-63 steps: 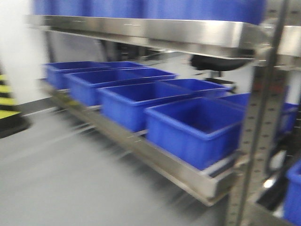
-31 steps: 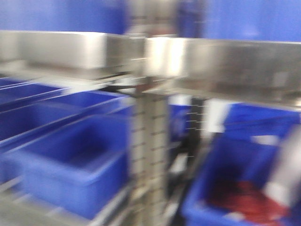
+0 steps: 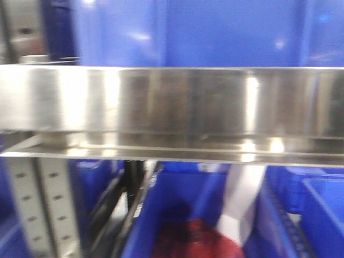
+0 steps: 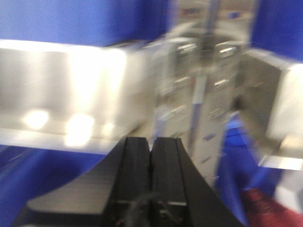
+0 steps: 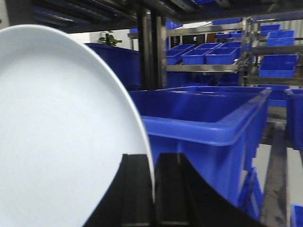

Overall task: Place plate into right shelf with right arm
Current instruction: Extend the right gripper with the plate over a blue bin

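Up front, the right shelf [image 3: 172, 102] looms close, its rail a likely snag; at the left wrist, the left gripper [image 4: 150, 156] is clenched empty; at the right, the right gripper [image 5: 154, 189] pinches the plate [image 5: 61, 142] by its rim near a blue bin [image 5: 213, 127], where a knock could twist it loose

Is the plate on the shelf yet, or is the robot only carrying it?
Not yet. Done: the plate is picked up, pinched at its rim by the right gripper. In hand: it is held upright beside a blue bin, and the front camera faces the steel shelf up close. The left gripper is shut and empty. Left to do: set the plate in the shelf and let go.
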